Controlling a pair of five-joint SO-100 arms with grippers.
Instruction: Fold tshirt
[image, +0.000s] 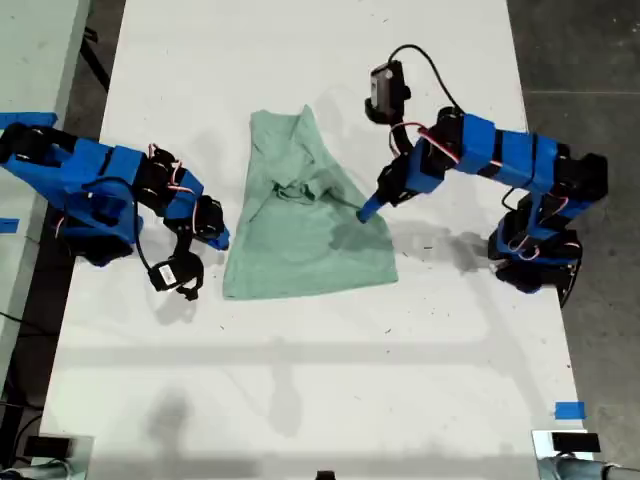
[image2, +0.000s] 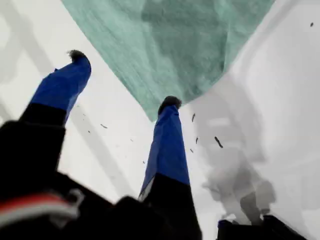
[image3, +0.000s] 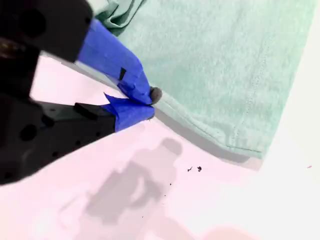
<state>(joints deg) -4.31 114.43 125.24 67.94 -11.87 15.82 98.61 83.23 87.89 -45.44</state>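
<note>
On the exterior view's right, my first gripper (image: 218, 238) hangs over the white bench (image: 300, 380) just beside the tshirt (image: 305, 215), at its right edge. In the first wrist view its fingers (image2: 167, 145) are spread wide with only bench between them; one tip sits at the cloth's pointed edge.

The tshirt lies crumpled mid-bench, narrow at the far end and wide at the near hem.

On the exterior view's left, my second gripper (image: 368, 210) reaches down to the tshirt's left edge. Its fingers (image3: 127, 75) are pressed together at the hem; whether they pinch cloth I cannot tell.
</note>
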